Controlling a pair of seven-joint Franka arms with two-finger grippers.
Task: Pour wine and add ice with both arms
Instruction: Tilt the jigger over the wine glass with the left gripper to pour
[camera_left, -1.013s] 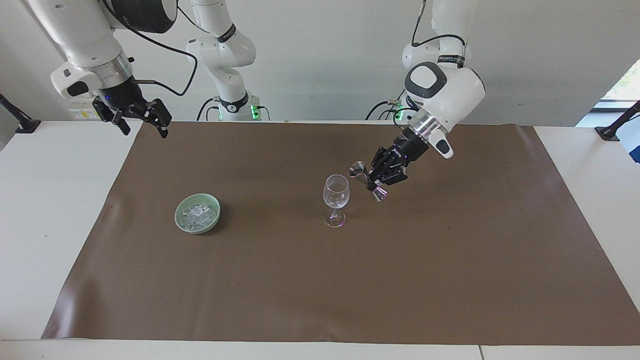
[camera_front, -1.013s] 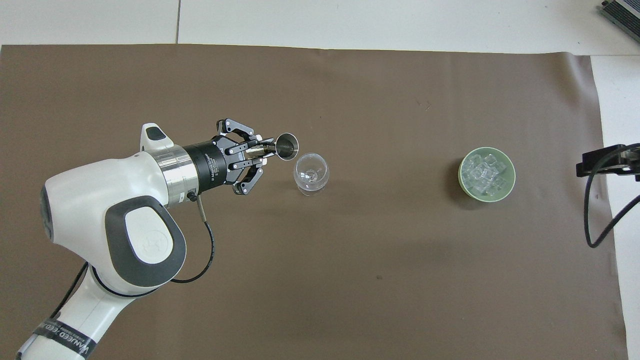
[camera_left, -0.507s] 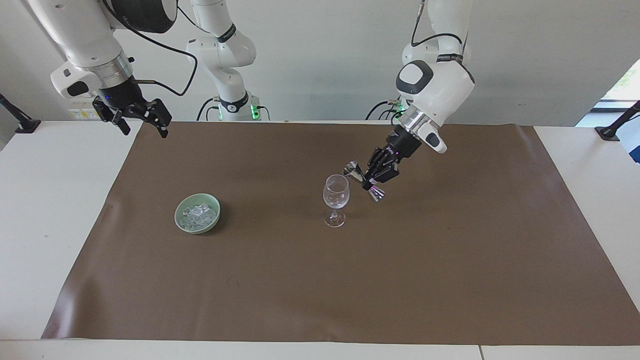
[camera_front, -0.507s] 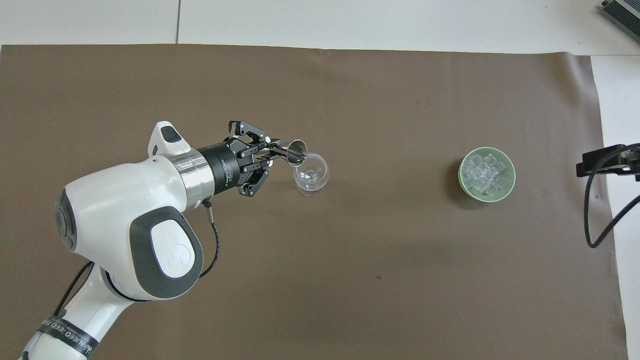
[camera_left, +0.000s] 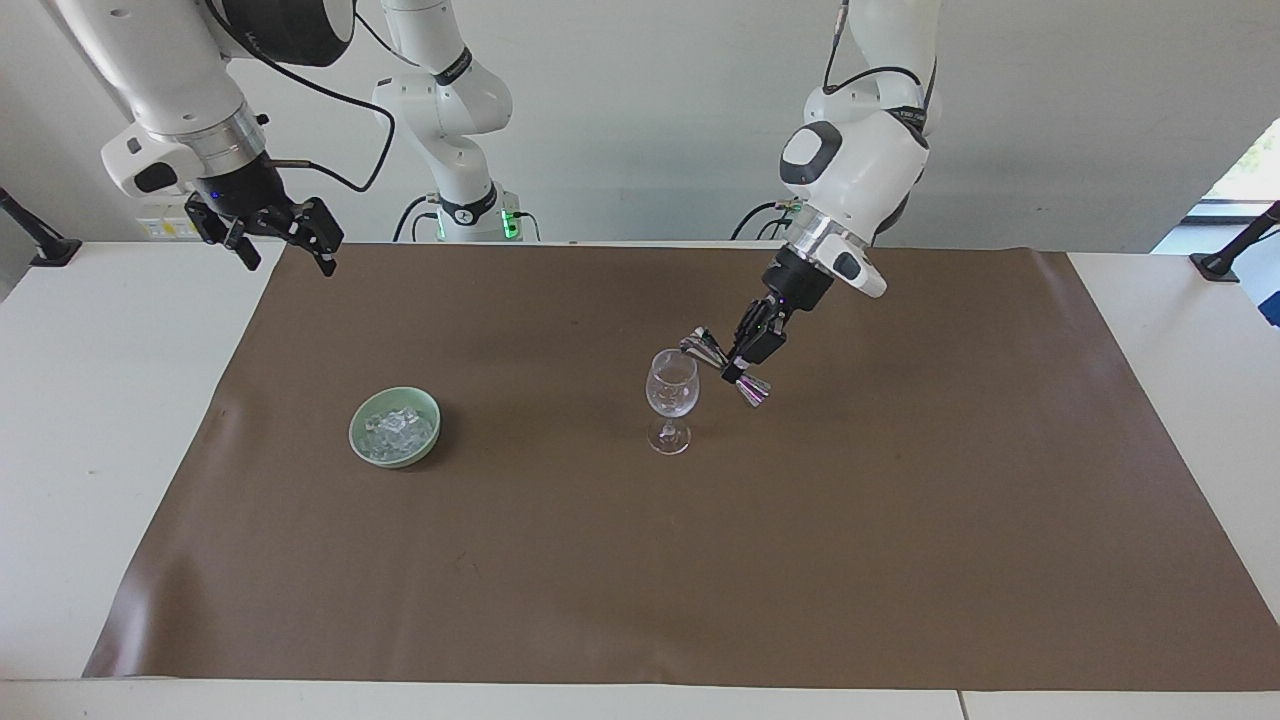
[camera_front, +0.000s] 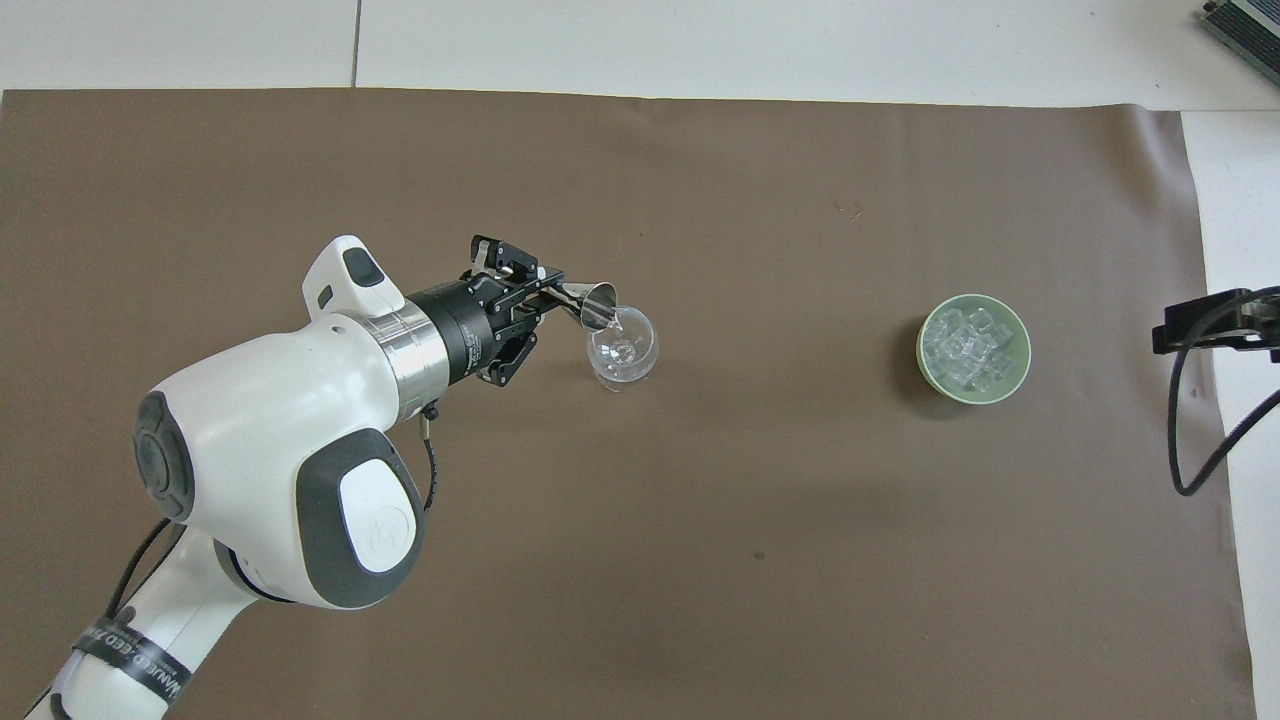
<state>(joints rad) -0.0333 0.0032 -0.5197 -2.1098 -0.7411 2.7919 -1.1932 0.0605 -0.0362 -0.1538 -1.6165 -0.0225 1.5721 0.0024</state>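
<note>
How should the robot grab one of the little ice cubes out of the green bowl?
Come straight down from above, since the green bowl has walls all round and only its top is open. The ice lies heaped, so take a cube on top of the pile by two opposite flat faces. The right gripper, open and waiting over that end of the table, is probably the one to use.

Scene was evenly and brightly lit. Daylight was seen entering at a window toward the left arm's end. Soft, faint shadows were cast on the brown mat under the bowl and glass. Both views were sharp; no strong glare was noted.
</note>
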